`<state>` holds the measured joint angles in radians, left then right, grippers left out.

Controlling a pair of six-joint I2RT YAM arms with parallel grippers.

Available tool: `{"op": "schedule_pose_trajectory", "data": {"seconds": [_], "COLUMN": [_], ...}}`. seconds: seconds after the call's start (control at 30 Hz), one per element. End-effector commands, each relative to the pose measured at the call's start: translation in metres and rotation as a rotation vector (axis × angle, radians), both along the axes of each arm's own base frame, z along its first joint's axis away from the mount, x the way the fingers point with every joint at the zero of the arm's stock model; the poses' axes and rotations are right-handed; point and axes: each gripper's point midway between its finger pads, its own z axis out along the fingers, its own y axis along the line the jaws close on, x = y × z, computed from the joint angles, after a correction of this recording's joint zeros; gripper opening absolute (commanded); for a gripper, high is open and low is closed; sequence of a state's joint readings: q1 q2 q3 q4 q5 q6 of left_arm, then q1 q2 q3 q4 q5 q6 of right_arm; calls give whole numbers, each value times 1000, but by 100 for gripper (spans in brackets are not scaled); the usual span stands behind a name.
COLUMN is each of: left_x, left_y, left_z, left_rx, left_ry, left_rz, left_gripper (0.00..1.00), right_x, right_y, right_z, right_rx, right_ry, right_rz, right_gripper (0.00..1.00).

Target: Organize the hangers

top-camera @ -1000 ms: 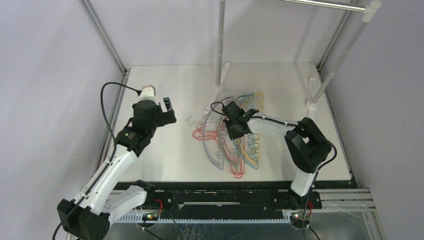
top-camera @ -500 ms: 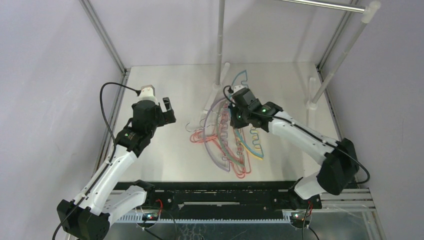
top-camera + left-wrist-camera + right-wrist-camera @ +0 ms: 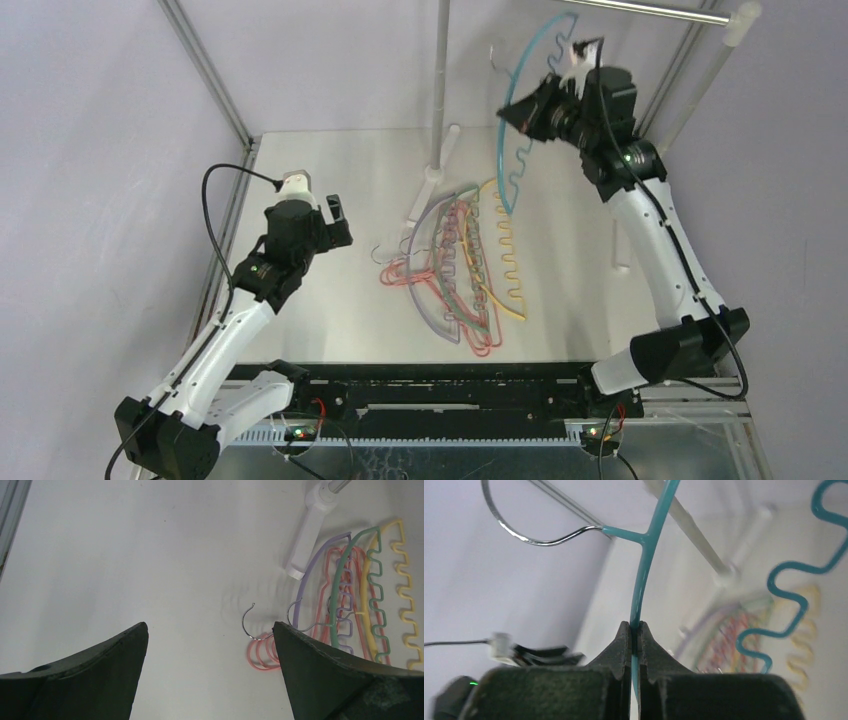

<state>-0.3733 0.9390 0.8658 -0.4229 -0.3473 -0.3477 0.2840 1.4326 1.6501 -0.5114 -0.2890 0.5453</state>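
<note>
Left gripper (image 3: 333,222) hovers left of centre, fingers spread, empty. The hangers (image 3: 455,270) lie piled mid-frame. Right gripper (image 3: 530,110) has swung up from them to upper right, clamped on 1 teal hanger (image 3: 640,580), hook nearing the rail (image 3: 650,10): hanging looks next.

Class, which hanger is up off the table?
The teal-blue hanger, clamped in the right gripper and held aloft; the others lie heaped on the table.

2 fingers (image 3: 622,650) pinch the teal hanger (image 3: 639,580) below its metal hook (image 3: 539,543)
</note>
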Motion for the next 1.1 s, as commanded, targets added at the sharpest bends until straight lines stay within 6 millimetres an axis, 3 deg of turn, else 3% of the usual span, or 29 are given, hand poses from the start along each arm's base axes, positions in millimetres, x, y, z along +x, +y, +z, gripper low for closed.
{"op": "schedule_pose_trajectory", "data": {"seconds": [0.0,0.1,0.37,0.6,0.83,1.07], "left_x": [6,5,-4,2,9,18], "left_y": [-3,-1,6,6,1,-2], "left_z": [10,9,-6,-4,-10,-5], "left_rx": [1,5,25,41,43,49], "left_ry": [-35,-34,-6,-3,16,16], "left_rz": [-8,-1,13,22,13,5], "left_gripper": [99,100,99,100,99,99], "right_x": [21,40,76,92,101,127], "right_y": [20,19,-4,-19,-33,-66], "right_z": [96,111,127,138,131,92], "right_rx": [194,274,389,442,455,438], "right_ry": [-219,-258,-323,-370,-341,-220], "right_rz": [93,99,34,3,-53,-192], "right_gripper": [0,0,0,0,0,0]}}
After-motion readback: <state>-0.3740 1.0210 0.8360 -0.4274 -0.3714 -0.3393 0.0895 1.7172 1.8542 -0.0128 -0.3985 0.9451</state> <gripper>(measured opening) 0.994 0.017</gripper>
